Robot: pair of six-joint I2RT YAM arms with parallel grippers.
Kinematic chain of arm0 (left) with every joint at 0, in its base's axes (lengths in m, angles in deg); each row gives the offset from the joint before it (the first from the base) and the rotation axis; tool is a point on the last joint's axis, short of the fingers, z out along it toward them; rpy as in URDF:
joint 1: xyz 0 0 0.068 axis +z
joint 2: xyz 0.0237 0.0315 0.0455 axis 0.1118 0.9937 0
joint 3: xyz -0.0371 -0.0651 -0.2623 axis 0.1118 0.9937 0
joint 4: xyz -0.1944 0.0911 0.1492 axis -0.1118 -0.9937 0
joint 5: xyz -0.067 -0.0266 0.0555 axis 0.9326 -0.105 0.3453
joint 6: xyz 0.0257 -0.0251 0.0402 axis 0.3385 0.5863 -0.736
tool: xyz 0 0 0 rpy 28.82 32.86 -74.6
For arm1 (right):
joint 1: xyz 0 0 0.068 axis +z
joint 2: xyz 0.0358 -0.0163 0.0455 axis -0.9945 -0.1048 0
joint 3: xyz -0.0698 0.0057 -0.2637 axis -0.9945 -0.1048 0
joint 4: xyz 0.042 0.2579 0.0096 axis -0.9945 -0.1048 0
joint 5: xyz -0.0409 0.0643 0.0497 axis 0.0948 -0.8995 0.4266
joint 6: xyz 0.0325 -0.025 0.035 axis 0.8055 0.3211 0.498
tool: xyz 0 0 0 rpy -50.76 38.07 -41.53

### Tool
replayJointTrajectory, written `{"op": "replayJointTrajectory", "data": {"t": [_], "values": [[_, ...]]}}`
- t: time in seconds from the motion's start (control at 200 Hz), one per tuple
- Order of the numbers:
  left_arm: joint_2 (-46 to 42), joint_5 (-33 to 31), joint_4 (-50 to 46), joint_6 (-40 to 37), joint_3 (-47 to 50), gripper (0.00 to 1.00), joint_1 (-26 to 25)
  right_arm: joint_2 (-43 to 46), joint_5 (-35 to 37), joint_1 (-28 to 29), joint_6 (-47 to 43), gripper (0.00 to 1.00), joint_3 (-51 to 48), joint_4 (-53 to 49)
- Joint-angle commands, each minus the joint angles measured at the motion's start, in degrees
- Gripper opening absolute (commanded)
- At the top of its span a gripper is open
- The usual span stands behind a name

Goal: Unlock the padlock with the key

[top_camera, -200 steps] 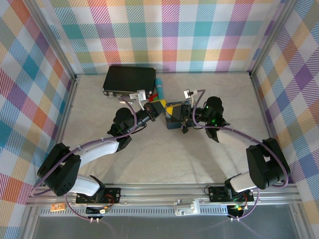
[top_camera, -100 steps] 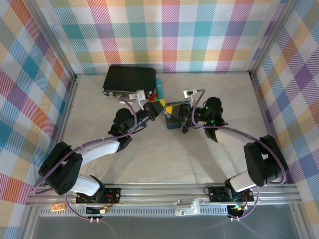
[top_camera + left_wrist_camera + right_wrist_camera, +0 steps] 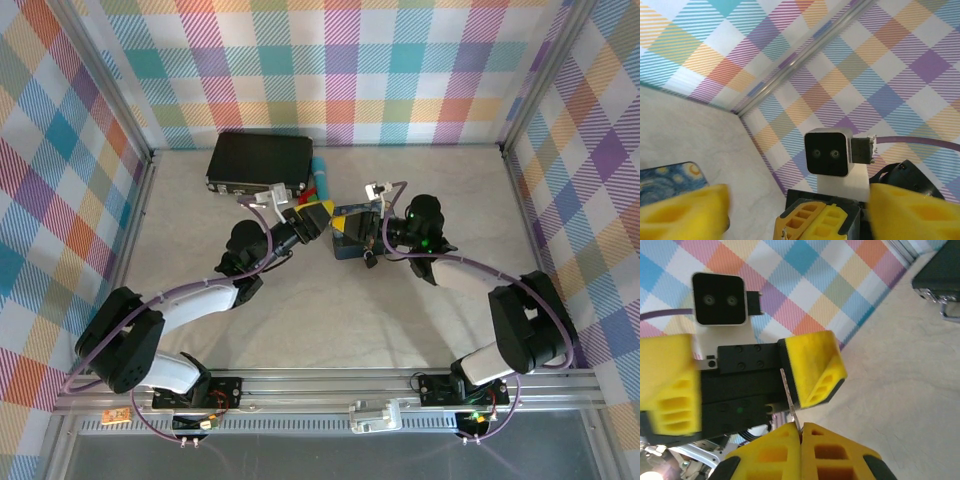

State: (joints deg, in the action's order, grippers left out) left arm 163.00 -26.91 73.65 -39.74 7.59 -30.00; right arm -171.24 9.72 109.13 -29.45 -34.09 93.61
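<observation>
Plaid-walled work cell w/ pale table (image 3: pixel 330 330), seen from above. Two arms reaching in, grippers meeting tip to tip over a blue starry-night tin (image 3: pixel 343 244). Black case w/ silver latch (image 3: pixel 258 160) beyond the left gripper (image 3: pixel 742 377), well apart; teal tube (image 3: pixel 320 172) beside the case. Left gripper's yellow fingers (image 3: pixel 812 367) spread wide, clamped on nothing. Right gripper (image 3: pixel 800 432) pressed together on the key (image 3: pixel 790 400), a thin silvery sliver standing out past its tips and lying along the inner face of one left finger. Small dark lump (image 3: pixel 370 259) just on the near side of the right gripper, at the tin's edge: poss. the padlock, too small to tell.

Step in hand, by judgement: key held by right gripper alone; next stop, the keyhole. To do it well: firm right clamp needed, since only a short stub sits btwn the pads and any knock could twist it. Back the left fingers straight off w/o brushing the sliver. Then steady the padlock w/ left, line blade up w/ slot before pushing, turn gently.

Right wrist view: gives the key, the closed pads and the gap btwn the left fingers. Top view: gives layout, tin under both grippers; key too small to tell at that range. Left wrist view: gives the tin's painted corner below one left finger and the right gripper's pads btwn the spread fingers.
</observation>
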Motion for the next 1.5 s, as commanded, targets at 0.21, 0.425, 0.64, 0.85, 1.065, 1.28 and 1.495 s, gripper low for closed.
{"op": "replayJointTrajectory", "data": {"t": [0.21,0.425,0.64,0.85,1.065,1.28,1.495], "values": [[-8.59,-6.41,-25.40,-7.01,-2.78,0.90,1.03,10.99,16.35,-1.52,-22.01,0.00,2.76,-39.38],[-0.06,-8.29,-30.39,-6.59,-5.85,0.84,-4.04,17.87,30.80,-7.93,-26.76,0.00,2.42,-55.37],[12.84,-16.53,-31.29,-3.74,-11.91,0.77,-12.01,21.54,37.98,-16.37,-29.53,0.00,1.96,-62.26],[24.30,-27.76,-38.79,0.75,-20.50,0.75,-18.29,23.12,36.50,-22.75,-26.79,0.00,-0.28,-60.62],[33.04,-32.24,-42.05,4.40,-26.66,0.72,-20.62,22.71,33.30,-23.25,-27.09,0.00,-1.05,-58.38],[39.34,-33.38,-45.78,6.38,-33.05,0.68,-20.64,23.12,31.57,-23.42,-27.14,0.00,-1.48,-57.12],[44.00,-34.90,-47.24,6.43,-37.38,0.58,-20.69,23.48,29.15,-23.40,-27.13,0.00,-1.46,-56.81]]}}
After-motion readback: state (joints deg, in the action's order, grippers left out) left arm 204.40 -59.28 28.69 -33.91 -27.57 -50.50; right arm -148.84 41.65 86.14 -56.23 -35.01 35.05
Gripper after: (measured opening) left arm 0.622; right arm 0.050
